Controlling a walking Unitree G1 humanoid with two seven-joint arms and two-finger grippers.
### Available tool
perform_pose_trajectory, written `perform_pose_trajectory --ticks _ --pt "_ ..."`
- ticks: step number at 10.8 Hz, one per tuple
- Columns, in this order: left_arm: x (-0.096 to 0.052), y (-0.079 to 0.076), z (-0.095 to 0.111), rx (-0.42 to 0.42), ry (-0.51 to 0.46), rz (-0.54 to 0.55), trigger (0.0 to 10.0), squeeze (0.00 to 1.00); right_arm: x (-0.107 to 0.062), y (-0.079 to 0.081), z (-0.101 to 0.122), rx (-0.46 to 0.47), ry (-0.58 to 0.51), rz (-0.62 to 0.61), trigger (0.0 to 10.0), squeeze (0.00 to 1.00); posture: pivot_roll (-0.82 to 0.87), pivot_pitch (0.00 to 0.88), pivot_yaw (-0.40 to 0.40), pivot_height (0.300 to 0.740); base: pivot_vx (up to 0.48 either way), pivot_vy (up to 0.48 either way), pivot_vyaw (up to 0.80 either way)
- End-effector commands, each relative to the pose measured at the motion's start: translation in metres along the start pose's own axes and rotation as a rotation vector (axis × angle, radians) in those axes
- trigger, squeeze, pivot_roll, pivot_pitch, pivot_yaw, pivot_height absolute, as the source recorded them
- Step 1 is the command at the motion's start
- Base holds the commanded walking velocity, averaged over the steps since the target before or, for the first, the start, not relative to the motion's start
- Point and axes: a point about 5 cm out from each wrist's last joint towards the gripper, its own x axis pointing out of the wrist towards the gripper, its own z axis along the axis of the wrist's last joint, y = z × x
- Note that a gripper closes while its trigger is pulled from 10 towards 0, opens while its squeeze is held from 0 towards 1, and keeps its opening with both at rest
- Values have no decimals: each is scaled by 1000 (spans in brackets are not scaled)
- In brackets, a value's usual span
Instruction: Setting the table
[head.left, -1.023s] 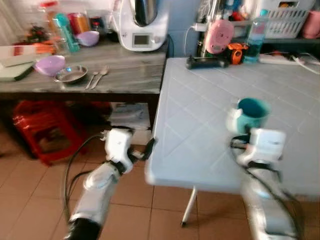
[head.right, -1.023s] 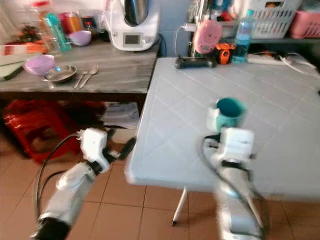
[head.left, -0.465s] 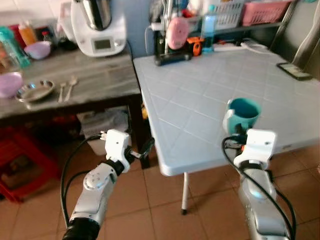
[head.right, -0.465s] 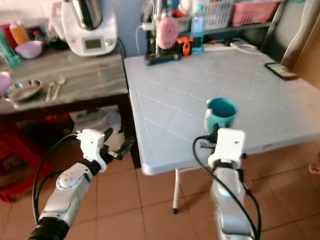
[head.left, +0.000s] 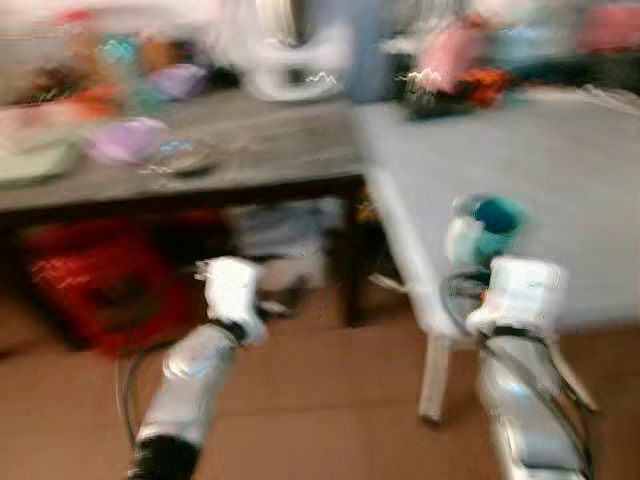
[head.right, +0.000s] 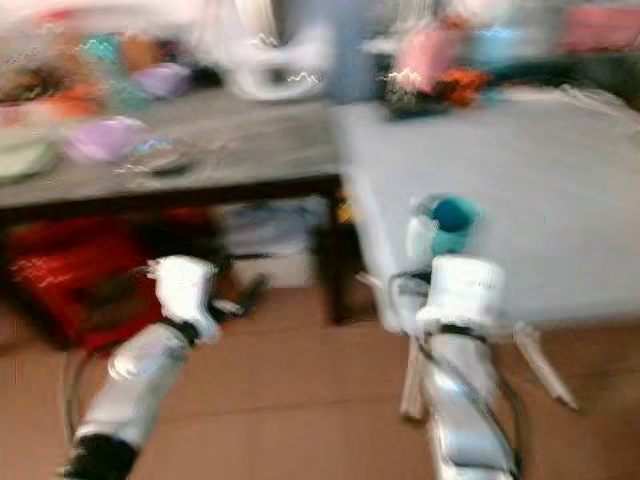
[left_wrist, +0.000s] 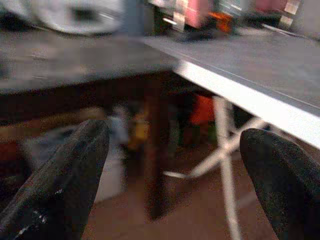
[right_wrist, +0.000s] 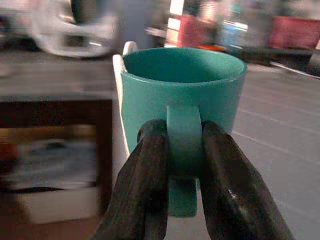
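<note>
The view has swung back toward the wooden counter (head.left: 200, 185) and blurred since half a second ago, so the robot is likely turning; the right pincer (right_wrist: 182, 165) stays clenched on the handle of the teal mug (right_wrist: 182, 95), held upright at the near edge of the white counter (head.left: 560, 170). The left pincer (left_wrist: 170, 165) hangs released, low beside that counter. The mug does not look set down yet.

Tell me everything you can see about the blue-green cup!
The teal mug looks smooth and glossy, with an open round mouth and a flat handle. It stands upright, and nothing shows inside the part visible. The right end effector is shut on its handle, one black finger on each side. It sits over the pale table near the edge.
</note>
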Motion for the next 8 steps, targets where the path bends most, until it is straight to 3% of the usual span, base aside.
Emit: perform_pose_trajectory --ticks 1,3,6,8 --pt "5 -8 0 3 3 -18 10000 0 2 -7 3 -13 -17 -23 10000 0 -16 0 78 740 0 412 800" --pt "5 -8 0 6 1 -16 10000 0 2 -7 3 -11 -20 -25 10000 0 -15 0 79 740 0 409 741" --pt "6 -7 1 8 0 -11 10000 0 3 -7 4 -10 -25 -30 10000 0 -12 0 82 740 0 403 0" --pt "5 -10 6 2 -48 -25 10000 0 3 -8 3 -12 -28 -32 10000 0 -13 0 80 740 0 0 0"
